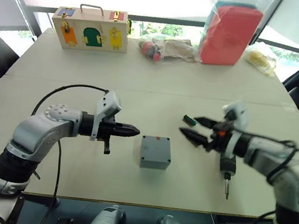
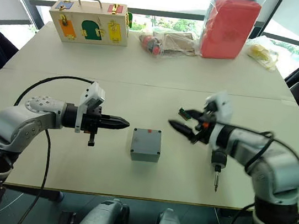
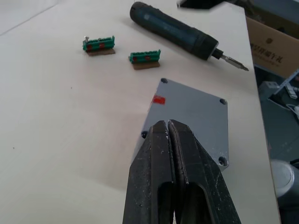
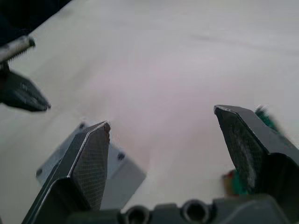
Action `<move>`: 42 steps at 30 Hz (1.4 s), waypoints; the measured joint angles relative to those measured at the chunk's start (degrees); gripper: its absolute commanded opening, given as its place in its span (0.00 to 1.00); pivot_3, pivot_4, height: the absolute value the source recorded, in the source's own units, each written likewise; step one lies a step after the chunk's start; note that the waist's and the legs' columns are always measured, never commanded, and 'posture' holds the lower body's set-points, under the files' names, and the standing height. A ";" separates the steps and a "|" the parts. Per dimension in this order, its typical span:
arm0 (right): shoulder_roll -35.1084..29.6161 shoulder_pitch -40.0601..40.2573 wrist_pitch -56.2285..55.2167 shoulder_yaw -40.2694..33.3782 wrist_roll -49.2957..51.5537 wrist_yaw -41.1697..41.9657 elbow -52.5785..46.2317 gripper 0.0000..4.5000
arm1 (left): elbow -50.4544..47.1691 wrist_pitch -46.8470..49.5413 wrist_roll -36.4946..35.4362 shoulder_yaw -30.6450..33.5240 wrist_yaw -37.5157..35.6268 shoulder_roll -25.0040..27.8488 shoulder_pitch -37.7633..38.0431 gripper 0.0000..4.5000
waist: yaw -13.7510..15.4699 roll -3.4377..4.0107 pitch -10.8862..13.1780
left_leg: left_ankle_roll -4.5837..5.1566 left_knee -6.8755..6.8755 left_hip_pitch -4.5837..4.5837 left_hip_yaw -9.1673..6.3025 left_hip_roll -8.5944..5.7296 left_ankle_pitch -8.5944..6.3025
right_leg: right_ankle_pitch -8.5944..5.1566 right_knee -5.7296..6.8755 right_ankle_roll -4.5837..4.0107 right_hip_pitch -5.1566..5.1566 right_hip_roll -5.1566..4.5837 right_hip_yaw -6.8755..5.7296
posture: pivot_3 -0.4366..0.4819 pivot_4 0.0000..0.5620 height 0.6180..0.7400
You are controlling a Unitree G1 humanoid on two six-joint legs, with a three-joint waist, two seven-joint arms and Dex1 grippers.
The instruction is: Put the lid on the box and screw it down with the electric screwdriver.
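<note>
The grey box (image 1: 155,153) stands in the middle of the table near its front edge. A flat grey face with corner screw holes and a small red mark (image 3: 159,99) covers its top; it looks like the lid (image 3: 191,119) resting on the box. My left gripper (image 1: 134,132) is shut and empty, pointing at the box from its left, a short gap away. My right gripper (image 1: 188,125) is open and empty, right of the box. Under the right forearm lies the electric screwdriver (image 1: 227,168), bit (image 1: 226,194) toward the front edge.
Two small green terminal blocks (image 3: 98,44) (image 3: 145,57) lie beyond the box, near the right gripper. At the table's far edge stand a wooden box with coloured doors (image 1: 91,28), plastic-wrapped packages (image 1: 166,48) and a red bag in clear plastic (image 1: 230,31).
</note>
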 measured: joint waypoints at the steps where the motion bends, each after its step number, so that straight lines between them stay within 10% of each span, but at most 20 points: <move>1: -1.87 -2.23 3.26 -0.69 0.73 -0.50 0.87 0.97 | -0.03 -0.40 0.05 -0.01 -0.15 0.05 -0.33 0.00 | 0.00 0.00 0.00 | 0.00 0.00 -0.01 0.01 0.00 0.00 | 0.00 -0.02 -0.01 0.01 -0.03 0.00 | 0.48 0.27 1.00; 7: -13.83 -15.55 20.76 -0.83 2.95 -4.38 13.28 1.00 | -3.25 -0.66 -0.24 -0.53 -1.53 0.58 -0.54 0.00 | -0.06 0.05 0.03 | 0.07 -0.05 -0.05 0.03 0.00 -0.04 | -0.04 -0.17 -0.10 0.03 -0.18 0.06 | 0.48 0.27 1.00; 15: -30.35 -22.42 21.60 24.10 22.67 -10.35 33.10 1.00 | -4.86 -1.59 -0.04 -2.31 -1.64 -0.73 -0.84 0.00 | -0.48 0.16 0.10 | 0.12 -0.09 -0.05 0.07 0.07 -0.08 | -0.09 -0.39 -0.21 0.07 -0.16 0.05 | 0.48 0.27 1.00; 34: -24.68 -30.64 21.67 51.13 41.25 -26.71 46.07 1.00 | -12.79 1.26 -0.34 -2.25 4.24 -0.01 0.51 0.00 | -0.12 0.14 0.12 | 0.18 -0.02 -0.11 0.09 0.08 -0.11 | 0.02 -0.51 -0.04 0.14 -0.04 -0.07 | 0.48 0.27 1.00; 42: -20.78 -29.23 21.69 49.94 37.20 -31.47 47.11 0.51 | -14.61 2.34 -1.44 -1.89 7.34 -0.39 2.10 0.00 | -0.10 0.00 0.03 | 0.19 0.04 -0.03 0.06 0.07 -0.11 | 0.02 -0.53 -0.05 0.28 0.01 -0.10 | 0.48 0.27 1.00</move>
